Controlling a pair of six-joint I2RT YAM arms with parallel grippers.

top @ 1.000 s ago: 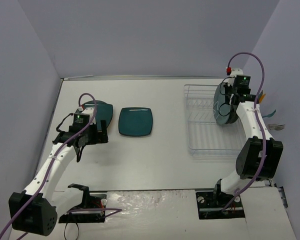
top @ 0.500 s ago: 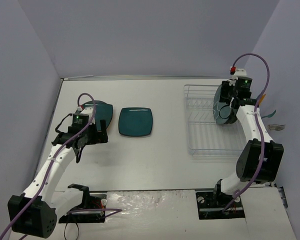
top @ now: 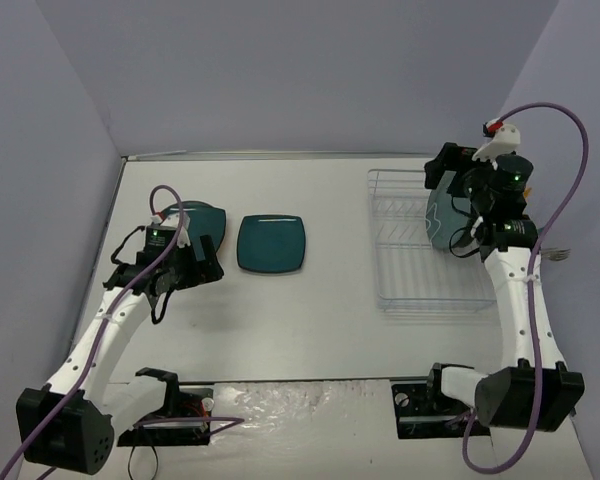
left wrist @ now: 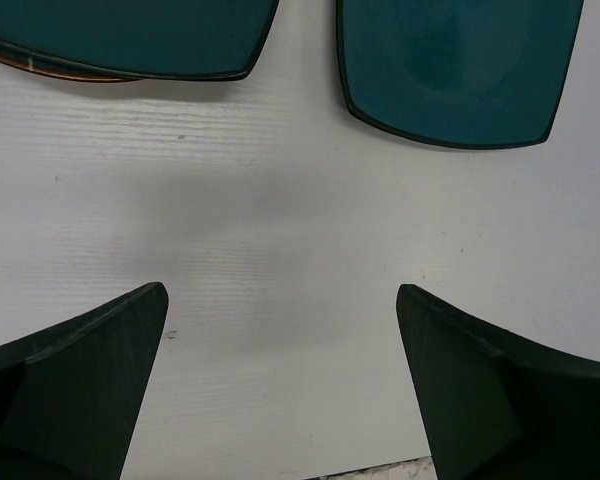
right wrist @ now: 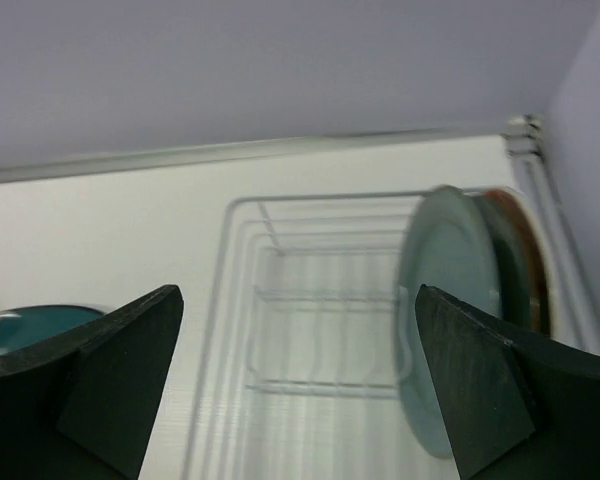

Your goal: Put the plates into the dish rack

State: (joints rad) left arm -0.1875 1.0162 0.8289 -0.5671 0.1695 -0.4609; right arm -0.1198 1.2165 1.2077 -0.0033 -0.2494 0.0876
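Note:
A grey-green round plate (right wrist: 448, 290) stands on edge in the white wire dish rack (right wrist: 280, 300) at its right end. A darker plate with a reddish rim (right wrist: 525, 262) stands just behind it. My right gripper (right wrist: 295, 298) hovers open above the rack, holding nothing; from above it (top: 454, 200) hangs beside the standing plate (top: 440, 215). A dark teal squarish plate (top: 270, 243) lies flat on the table. To its left is a teal plate (top: 202, 218) with an orange rim showing beneath it (left wrist: 70, 72). My left gripper (left wrist: 282, 291) is open over bare table, short of both.
The rack (top: 425, 250) sits at the right of the white table, close to the right wall. Its left slots hold nothing. The squarish plate (left wrist: 458, 70) and the stack lie side by side with a narrow gap between them.
My right gripper has opened, let go of the grey-green plate and lifted away; the plate stays standing in the rack. The left arm has barely moved.

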